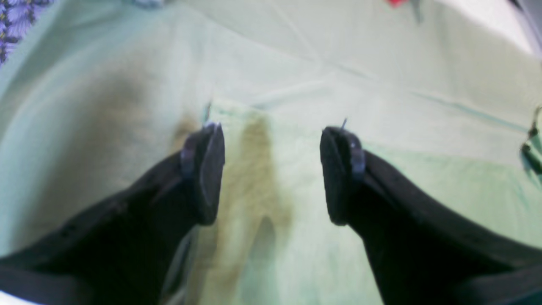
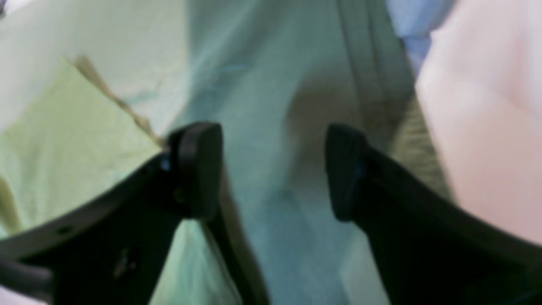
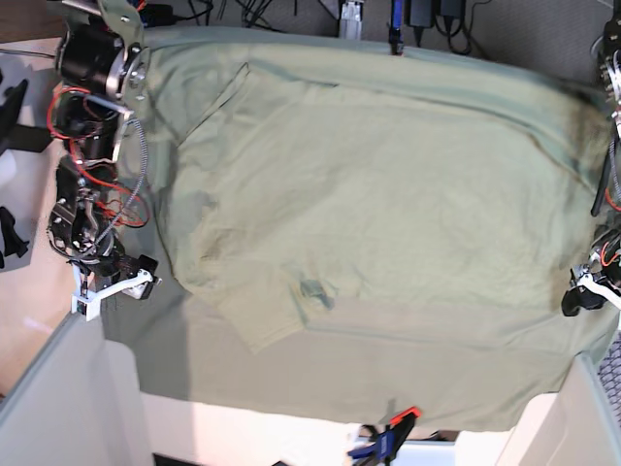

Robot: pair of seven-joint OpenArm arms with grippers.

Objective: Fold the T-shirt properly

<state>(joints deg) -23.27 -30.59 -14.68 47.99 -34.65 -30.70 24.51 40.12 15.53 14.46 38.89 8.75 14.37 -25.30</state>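
Observation:
The pale green T-shirt (image 3: 388,214) lies spread flat on a larger green sheet (image 3: 291,388), one sleeve toward the back left and one toward the front. At the shirt's right edge, my left gripper (image 3: 582,296) is low over the cloth. In the left wrist view this gripper (image 1: 271,169) is open, and a hemmed corner of the T-shirt (image 1: 305,178) lies below the gap, untouched. My right gripper (image 3: 141,277) is off the shirt's left side. It (image 2: 273,169) is open over blurred green cloth and holds nothing.
A red and blue clamp (image 3: 393,447) pins the sheet at the front edge, and another clamp (image 3: 395,39) sits at the back. Grey bins stand at the front left (image 3: 68,408) and front right (image 3: 572,427). Cables run along the back.

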